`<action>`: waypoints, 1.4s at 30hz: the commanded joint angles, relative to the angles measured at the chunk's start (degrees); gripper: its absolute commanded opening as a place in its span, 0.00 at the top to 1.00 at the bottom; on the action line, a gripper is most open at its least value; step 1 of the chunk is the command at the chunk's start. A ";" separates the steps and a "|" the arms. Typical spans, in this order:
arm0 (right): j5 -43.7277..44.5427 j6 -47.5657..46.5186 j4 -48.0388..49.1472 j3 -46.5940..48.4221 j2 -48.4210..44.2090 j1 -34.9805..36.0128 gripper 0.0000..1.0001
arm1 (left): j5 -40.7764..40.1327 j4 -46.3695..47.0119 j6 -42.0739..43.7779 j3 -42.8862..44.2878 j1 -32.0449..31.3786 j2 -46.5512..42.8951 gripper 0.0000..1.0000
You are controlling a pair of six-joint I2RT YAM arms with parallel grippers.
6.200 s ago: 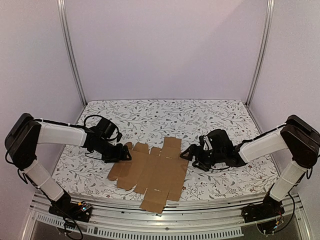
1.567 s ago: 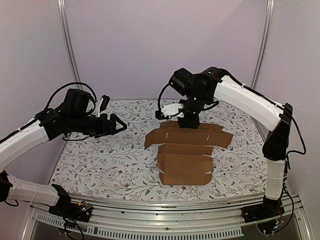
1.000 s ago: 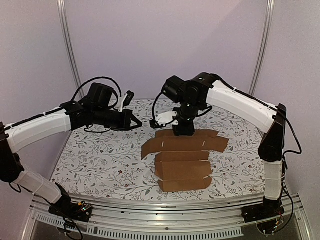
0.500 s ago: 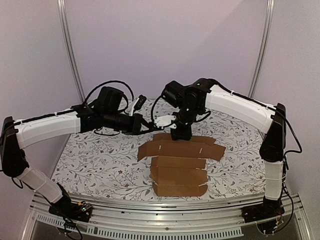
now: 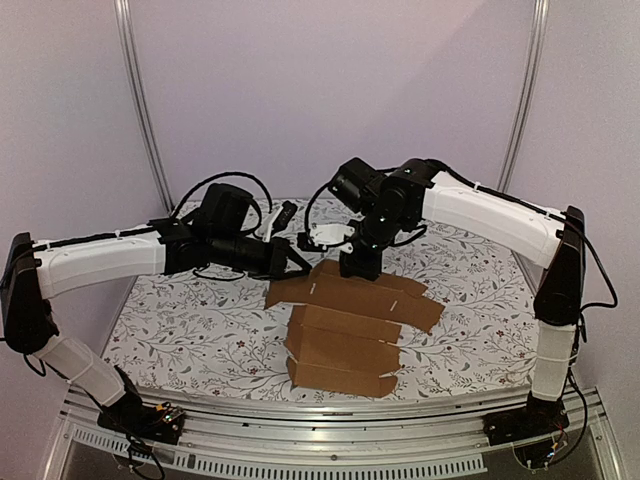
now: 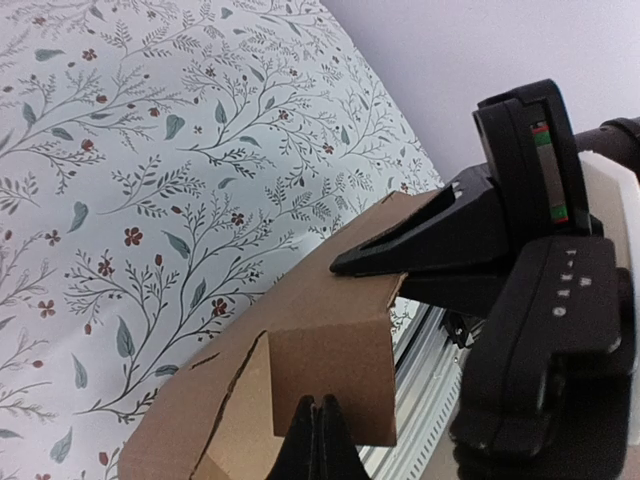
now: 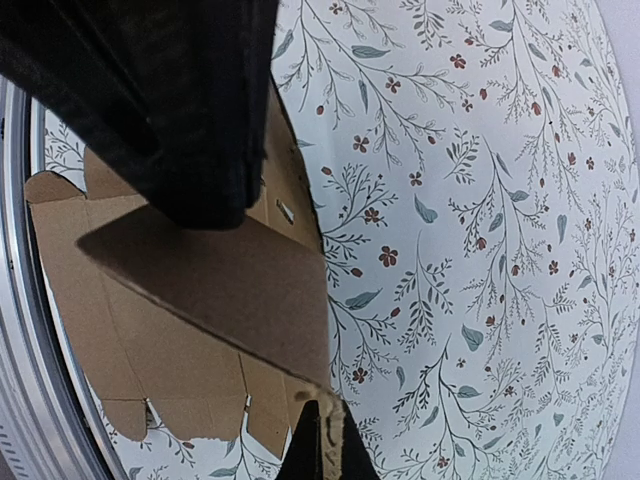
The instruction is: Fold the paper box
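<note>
- Brown die-cut cardboard sheet – the paper box (image 5: pixel 345 340) – is over the middle of the floral-print table cover (image 5: pixel 180 320). Its far edge is raised and its creased panels step down toward me. I cannot tell whether the lowest panel rests on the cover.
- Right gripper (image 5: pixel 358 270): clamped on the raised far edge of the cardboard. The right wrist view shows the fingertips pinching the flap's rim.
- Left gripper (image 6: pixel 317 432): fingers pressed together with nothing visible between them. The nose is at the end flap, just beside the right gripper. I cannot tell whether it touches the flap.
- Risk 1: the sheet hangs from one narrow pinch. A sideways nudge from the left nose could pivot it about that pinch or pull it out.
- Risk 2: the two grippers are very near each other, so a small overshoot would knock them together.
- Risk 3: a closed nose pushing the flap off its crease would buckle the panel instead of folding it.
- Versus 6.2 s ago: the sheet then lay flat between two low grippers. It is now lifted and partly creased.
- Versus 0.5 s ago: the sheet has skewed, with its near panels swung toward the left, and the left gripper has closed in on the flap.
</note>
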 commanded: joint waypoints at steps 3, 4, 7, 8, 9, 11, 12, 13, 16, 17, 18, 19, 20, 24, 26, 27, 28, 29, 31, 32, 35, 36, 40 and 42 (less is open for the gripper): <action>-1.16 6.28 5.89 -2.26 -3.44 0.25 1.00 | -0.45 2.51 -2.06 -0.89 -1.47 -0.43 1.00; -1.02 7.07 6.43 -2.50 -3.53 0.18 1.00 | -0.35 2.76 -2.45 -0.83 -1.50 -0.26 1.00; -0.23 8.73 7.56 -2.79 -3.50 0.24 1.00 | -0.63 3.10 -2.91 -0.18 -1.98 0.25 1.00; -0.16 9.53 7.91 -2.96 -3.48 0.28 1.00 | -0.98 2.98 -3.12 -0.09 -2.08 0.32 1.00; -0.16 10.09 8.36 -3.20 -3.48 0.27 1.00 | -1.43 3.00 -3.22 0.09 -2.12 0.49 1.00; -0.21 11.25 9.25 -3.71 -3.55 0.29 1.00 | -2.33 2.94 -3.80 0.29 -2.13 0.71 1.00; -0.35 11.73 9.71 -4.23 -3.56 0.27 1.00 | -2.70 2.98 -4.15 0.36 -2.13 0.88 1.00; -0.72 12.42 10.20 -4.58 -3.63 0.26 1.00 | -3.01 3.03 -4.50 0.45 -2.20 1.17 1.00; -1.90 14.04 11.91 -6.01 -4.07 0.27 1.00 | -4.27 3.07 -5.47 0.80 -2.22 2.03 1.00; -2.17 14.34 12.44 -6.47 -4.30 0.21 1.00 | -4.83 3.04 -5.79 0.88 -2.22 2.35 1.00; -2.36 14.95 12.90 -6.94 -4.59 0.23 1.00 | -5.20 3.07 -6.09 0.91 -2.22 2.59 1.00; -2.62 15.39 13.52 -7.37 -4.76 0.28 1.00 | -5.43 3.30 -6.48 0.97 -2.29 2.94 1.00; -3.03 15.73 13.92 -7.74 -4.93 0.28 1.00 | -5.39 3.60 -6.74 1.04 -2.30 3.23 1.00; -3.84 16.91 15.45 -9.17 -5.71 0.26 1.00 | -5.38 3.99 -7.07 2.05 -2.70 4.37 1.00; -4.07 17.37 16.04 -9.69 -6.08 0.27 1.00 | -5.43 4.02 -7.13 2.45 -2.89 4.82 1.00; -4.29 17.55 16.26 -9.91 -6.12 0.22 1.00 | -5.39 4.04 -7.07 2.71 -2.96 5.12 1.00; -4.55 17.79 16.51 -10.07 -6.18 0.24 1.00 | -5.39 4.05 -7.11 2.89 -3.00 5.31 1.00; -4.81 17.94 16.68 -10.13 -6.20 0.24 1.00 | -5.39 4.04 -7.14 3.07 -3.01 5.49 1.00; -5.42 18.32 17.03 -10.32 -6.20 0.29 1.00 | -5.46 4.07 -7.20 3.40 -3.09 5.80 1.00; -5.76 18.38 17.21 -10.38 -6.24 0.27 1.00 | -5.62 4.00 -7.12 3.52 -3.10 5.85 1.00; -5.56 18.48 17.35 -10.82 -6.41 0.29 1.00 | -7.24 2.46 -6.05 3.86 -3.10 5.16 1.00; -5.14 18.42 17.36 -11.01 -6.49 0.29 1.00 | -8.31 1.32 -5.35 4.12 -3.04 4.64 1.00; -3.47 17.90 17.10 -11.88 -7.27 0.27 1.00 | -13.39 -4.85 -2.30 4.57 -2.88 1.13 1.00; -2.47 17.50 16.86 -12.11 -7.68 0.27 1.00 | -15.52 -7.33 -0.99 4.73 -2.84 -0.42 1.00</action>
